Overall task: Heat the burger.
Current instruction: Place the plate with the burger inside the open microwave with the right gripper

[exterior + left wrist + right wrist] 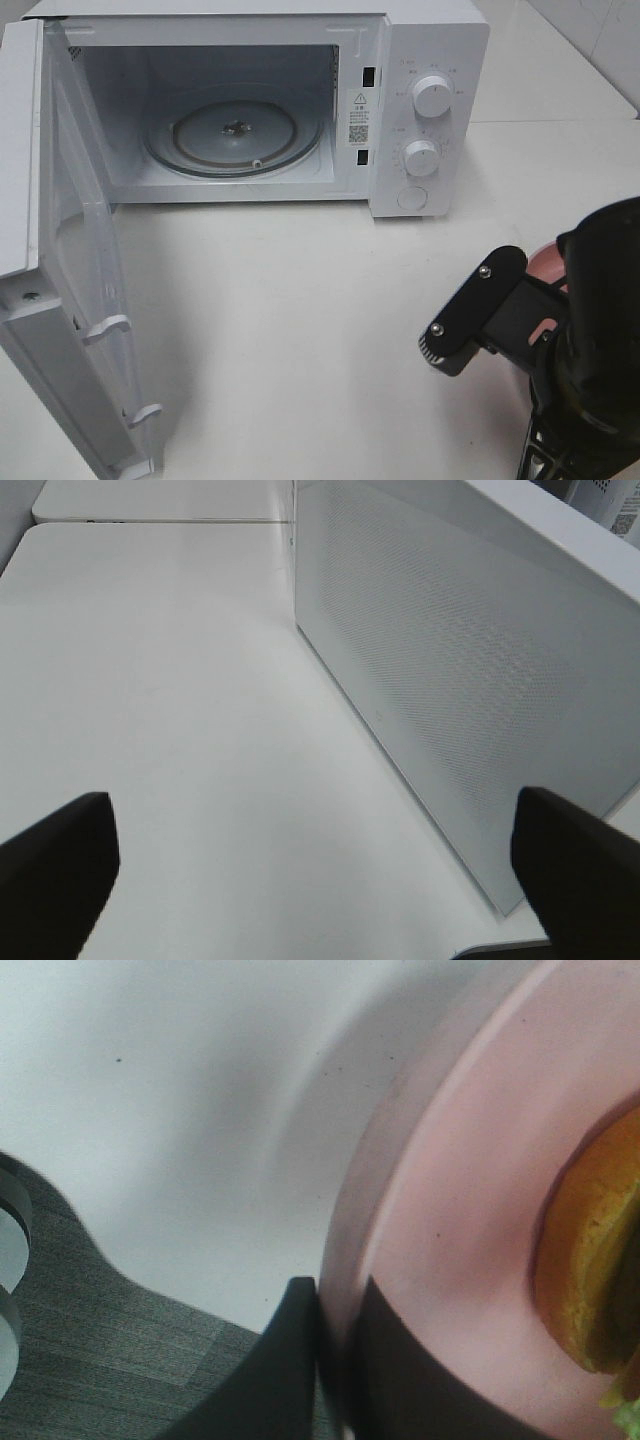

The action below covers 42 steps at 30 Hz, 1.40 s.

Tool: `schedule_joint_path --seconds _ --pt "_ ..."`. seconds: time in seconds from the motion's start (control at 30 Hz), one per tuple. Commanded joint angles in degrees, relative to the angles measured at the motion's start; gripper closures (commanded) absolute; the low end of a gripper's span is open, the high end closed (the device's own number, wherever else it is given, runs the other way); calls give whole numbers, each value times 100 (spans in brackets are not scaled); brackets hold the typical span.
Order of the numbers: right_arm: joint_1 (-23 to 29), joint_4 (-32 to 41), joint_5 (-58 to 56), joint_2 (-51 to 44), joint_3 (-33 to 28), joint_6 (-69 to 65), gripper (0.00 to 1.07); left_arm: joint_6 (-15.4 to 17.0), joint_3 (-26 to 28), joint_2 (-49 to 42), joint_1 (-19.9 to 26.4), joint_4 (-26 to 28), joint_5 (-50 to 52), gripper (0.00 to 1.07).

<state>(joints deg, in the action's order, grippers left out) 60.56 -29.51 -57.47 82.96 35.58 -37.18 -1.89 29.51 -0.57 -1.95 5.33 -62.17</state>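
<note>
While right jaws pinch pink plate point(455, 1210) rim, burger point(590, 1255) lies on it, near them; left jaws wide.

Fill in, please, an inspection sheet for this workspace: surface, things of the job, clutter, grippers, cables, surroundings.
Surface: white table, smooth, no spills seen.
Job's things: burger lies on the pink plate, near the table's edge; microwave has its door swung open, and nothing lies on its glass turntable.
Clutter: nothing seen.
Grippers: left gripper, jaws wide apart, holding nothing; right gripper, jaws shut on the plate's rim.
Cables: nothing seen.
Surroundings: grey floor below the table's edge.
</note>
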Motion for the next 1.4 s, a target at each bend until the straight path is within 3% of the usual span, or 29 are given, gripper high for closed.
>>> schedule_joint_path --seconds 0.03,0.63,1.4 --pt "201 -269 -355 -29 -40 -23 107 34 11 -74 -46 29 86 7" --pt "1570 -607 -344 -29 -40 155 107 34 11 -74 -46 29 86 7" --pt "1662 -1364 544 -29 -40 1467 107 34 11 -74 -46 29 86 7"
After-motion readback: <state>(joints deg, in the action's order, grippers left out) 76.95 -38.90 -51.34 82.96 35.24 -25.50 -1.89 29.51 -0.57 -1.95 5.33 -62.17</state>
